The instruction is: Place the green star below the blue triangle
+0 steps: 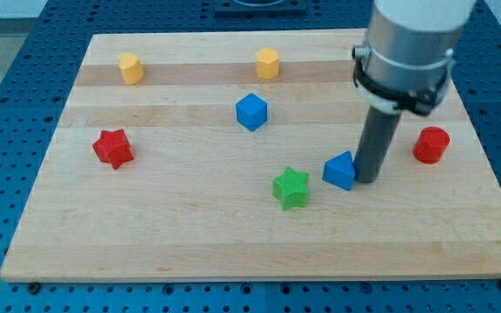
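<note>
The green star point(290, 188) lies on the wooden board point(190, 235), below the middle. The blue triangle point(341, 169) sits just to its upper right, a small gap between them. My tip point(366, 179) stands right against the blue triangle's right side, apparently touching it. The green star is to the left of my tip, beyond the triangle.
A blue cube point(251, 111) sits above the star. A red cylinder point(430, 144) is at the right, a red star point(112, 148) at the left. A yellow block point(130, 68) and a yellow hexagonal block point(268, 63) are near the top edge.
</note>
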